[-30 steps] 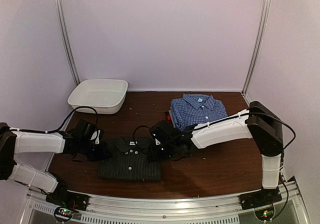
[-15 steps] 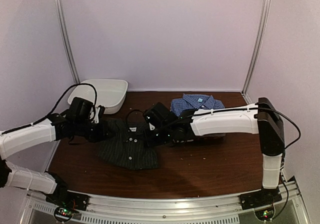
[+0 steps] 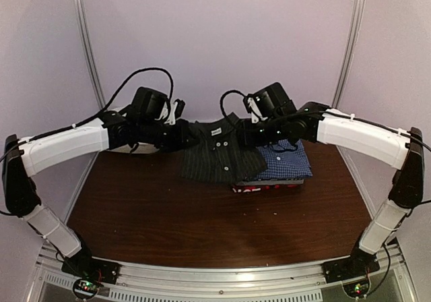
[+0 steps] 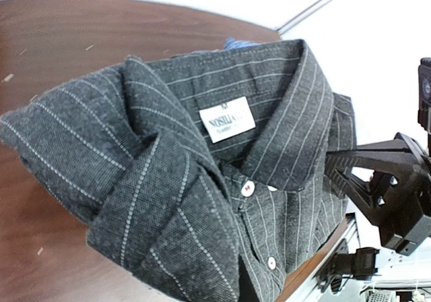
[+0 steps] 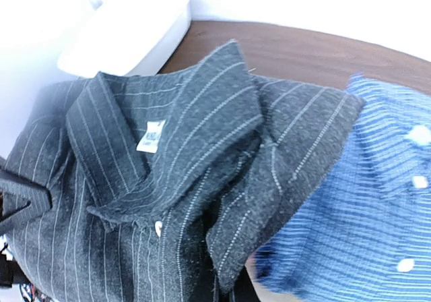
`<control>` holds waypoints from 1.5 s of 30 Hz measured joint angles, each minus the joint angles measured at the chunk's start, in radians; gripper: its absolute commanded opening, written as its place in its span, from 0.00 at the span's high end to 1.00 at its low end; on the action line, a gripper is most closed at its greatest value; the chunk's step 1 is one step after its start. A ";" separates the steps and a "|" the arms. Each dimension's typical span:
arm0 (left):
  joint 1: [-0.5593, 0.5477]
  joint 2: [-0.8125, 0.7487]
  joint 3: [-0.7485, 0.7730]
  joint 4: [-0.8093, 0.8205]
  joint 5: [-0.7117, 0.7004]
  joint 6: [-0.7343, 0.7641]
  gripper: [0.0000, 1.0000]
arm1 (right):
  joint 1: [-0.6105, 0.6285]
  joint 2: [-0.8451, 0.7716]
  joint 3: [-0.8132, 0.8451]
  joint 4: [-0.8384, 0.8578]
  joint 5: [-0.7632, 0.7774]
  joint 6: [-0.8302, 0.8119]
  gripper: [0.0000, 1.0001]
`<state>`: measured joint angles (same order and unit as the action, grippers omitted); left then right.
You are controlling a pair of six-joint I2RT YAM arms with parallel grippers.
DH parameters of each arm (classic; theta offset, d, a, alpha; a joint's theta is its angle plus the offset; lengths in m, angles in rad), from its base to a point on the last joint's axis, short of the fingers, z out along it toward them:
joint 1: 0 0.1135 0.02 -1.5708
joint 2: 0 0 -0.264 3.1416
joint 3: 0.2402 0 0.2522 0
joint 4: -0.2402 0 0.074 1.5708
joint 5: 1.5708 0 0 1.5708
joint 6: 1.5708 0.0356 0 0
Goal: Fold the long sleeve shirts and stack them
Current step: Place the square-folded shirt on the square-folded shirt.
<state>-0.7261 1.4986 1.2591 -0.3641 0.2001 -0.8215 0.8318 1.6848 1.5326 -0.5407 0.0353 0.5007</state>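
The folded black pinstriped shirt (image 3: 217,155) hangs in the air between my two grippers, over the table's back middle. My left gripper (image 3: 183,135) is shut on its left shoulder and my right gripper (image 3: 250,135) is shut on its right shoulder. The shirt fills the left wrist view (image 4: 202,180) and the right wrist view (image 5: 168,180), with the other gripper's fingers showing at the edge of each. Its lower right edge overlaps the folded blue checked shirt (image 3: 286,162), which lies on a stack with a red-black shirt (image 3: 266,188) showing beneath. The blue shirt also shows in the right wrist view (image 5: 370,201).
The white plastic tub (image 5: 128,32) stands at the back left, mostly hidden behind my left arm in the top view. Metal frame posts (image 3: 84,39) rise at both back corners. The brown table (image 3: 202,228) stretches in front of the stack.
Both grippers have lifted the black shirt off the table and carried it back and to the right, up to the blue shirt's stack.
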 measured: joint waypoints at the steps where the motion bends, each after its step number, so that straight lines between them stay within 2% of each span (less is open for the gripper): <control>1: -0.014 0.045 0.053 0.006 -0.001 0.000 1.00 | -0.026 -0.023 -0.010 -0.008 0.003 -0.010 1.00; 9: -0.076 0.369 0.422 0.064 0.014 0.000 1.00 | -0.273 -0.105 -0.068 -0.050 0.018 -0.098 1.00; 14: -0.101 0.541 0.577 0.102 0.032 -0.016 1.00 | -0.386 -0.105 -0.111 -0.057 0.018 -0.145 1.00; 21: -0.124 0.680 0.674 0.127 0.043 -0.050 1.00 | -0.475 -0.101 -0.135 -0.058 0.000 -0.191 1.00; 30: -0.127 0.703 0.681 0.129 0.016 -0.070 1.00 | -0.537 -0.047 -0.165 -0.023 -0.040 -0.217 1.00; 31: -0.126 0.705 0.680 0.129 0.011 -0.071 1.00 | -0.543 -0.039 -0.168 -0.020 -0.041 -0.218 0.98; 34: -0.119 0.725 0.680 0.132 0.008 -0.072 0.98 | -0.563 -0.010 -0.184 -0.012 -0.045 -0.222 0.74; 38: -0.095 0.763 0.649 0.130 0.021 -0.072 0.77 | -0.587 -0.002 -0.202 -0.010 -0.034 -0.228 0.55; 41: -0.078 0.782 0.625 0.122 0.023 -0.075 0.66 | -0.602 -0.002 -0.202 -0.010 -0.020 -0.229 0.53; 45: -0.069 0.787 0.620 0.119 0.020 -0.071 0.61 | -0.603 -0.012 -0.202 -0.018 -0.008 -0.228 0.55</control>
<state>-0.7956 2.2852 1.8793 -0.2455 0.2199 -0.8925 0.2283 1.6726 1.3304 -0.5591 0.0277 0.2726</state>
